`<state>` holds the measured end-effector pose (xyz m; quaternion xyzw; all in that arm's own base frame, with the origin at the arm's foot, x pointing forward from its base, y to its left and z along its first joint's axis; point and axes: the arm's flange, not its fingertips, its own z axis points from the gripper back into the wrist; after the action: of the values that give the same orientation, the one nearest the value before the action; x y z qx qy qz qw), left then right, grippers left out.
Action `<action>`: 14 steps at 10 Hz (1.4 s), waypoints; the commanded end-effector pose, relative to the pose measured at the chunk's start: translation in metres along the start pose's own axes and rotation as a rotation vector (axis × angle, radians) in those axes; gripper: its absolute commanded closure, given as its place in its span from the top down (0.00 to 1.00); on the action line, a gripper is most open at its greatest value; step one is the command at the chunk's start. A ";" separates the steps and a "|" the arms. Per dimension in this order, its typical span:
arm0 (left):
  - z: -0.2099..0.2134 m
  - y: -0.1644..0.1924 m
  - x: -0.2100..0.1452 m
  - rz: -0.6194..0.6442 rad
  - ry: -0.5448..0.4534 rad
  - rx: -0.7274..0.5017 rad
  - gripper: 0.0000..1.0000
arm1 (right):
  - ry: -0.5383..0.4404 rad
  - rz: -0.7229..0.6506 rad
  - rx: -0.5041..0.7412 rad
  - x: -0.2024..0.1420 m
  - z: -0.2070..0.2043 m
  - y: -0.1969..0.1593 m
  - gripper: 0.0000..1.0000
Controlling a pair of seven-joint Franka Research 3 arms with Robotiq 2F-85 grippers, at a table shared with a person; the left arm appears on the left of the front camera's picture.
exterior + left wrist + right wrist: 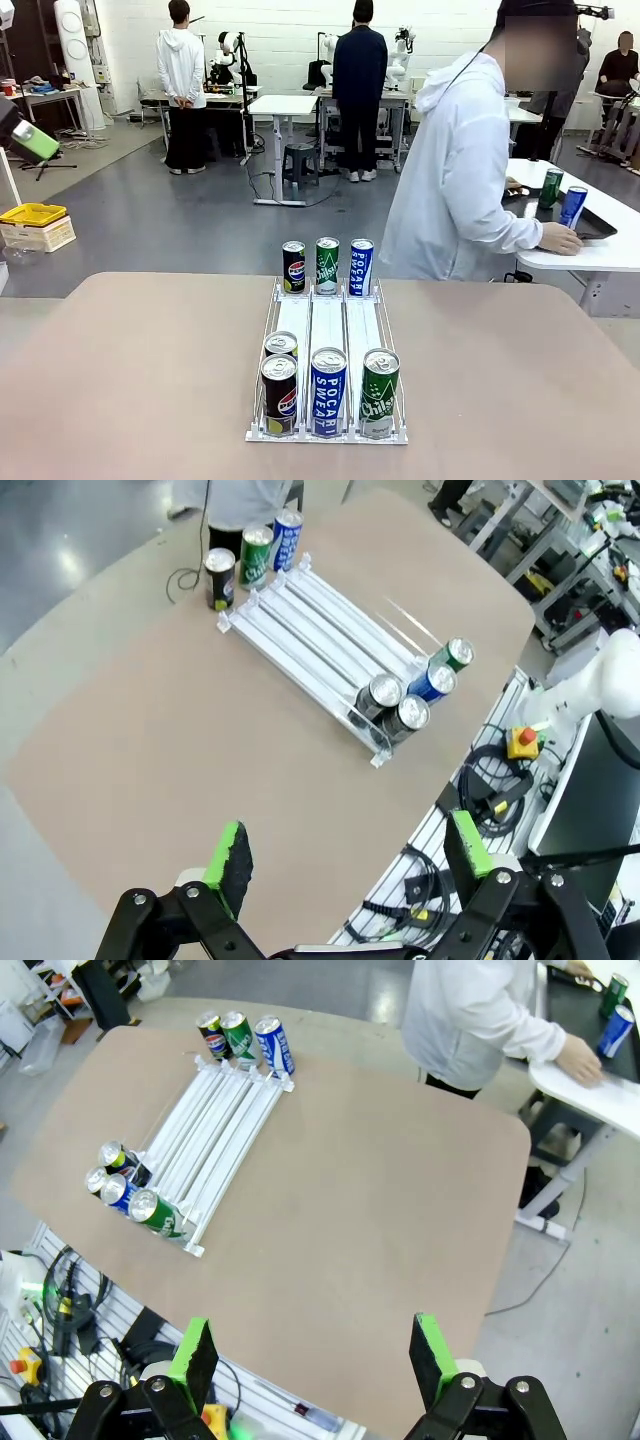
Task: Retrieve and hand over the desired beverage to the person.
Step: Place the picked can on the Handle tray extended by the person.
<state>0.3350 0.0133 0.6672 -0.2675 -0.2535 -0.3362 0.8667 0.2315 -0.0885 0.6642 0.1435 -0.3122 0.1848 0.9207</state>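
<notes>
A white three-lane rack (327,325) lies on the tan table (500,380). At its far end stand a Pepsi can (293,266), a green Chilsung can (327,265) and a blue Pocari Sweat can (361,267). The near end holds two Pepsi cans (279,395), a Pocari Sweat can (328,391) and a Chilsung can (380,393). The person (460,180) in a white hooded jacket stands beyond the table, turned right, one hand (560,238) on a side table. My left gripper (350,855) hangs open high above the table. My right gripper (313,1350) is open too, also well above it.
A green can (550,188) and a blue can (573,207) stand on the white side table (600,262) by the person's hand. Two other people stand at desks far back. A red stop button (524,740) and cables lie below the table's near edge.
</notes>
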 end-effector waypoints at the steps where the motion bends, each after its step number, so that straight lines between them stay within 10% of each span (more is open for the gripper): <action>1: 0.005 -0.004 0.002 -0.024 0.055 0.015 1.00 | 0.000 -0.005 -0.007 0.001 -0.002 -0.001 1.00; 14: -0.001 -0.006 0.002 -0.016 0.048 0.001 1.00 | 0.000 -0.005 -0.007 0.001 -0.002 -0.001 1.00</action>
<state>0.3337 0.0065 0.6710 -0.2558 -0.2325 -0.3484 0.8713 0.2315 -0.0885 0.6642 0.1435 -0.3122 0.1848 0.9207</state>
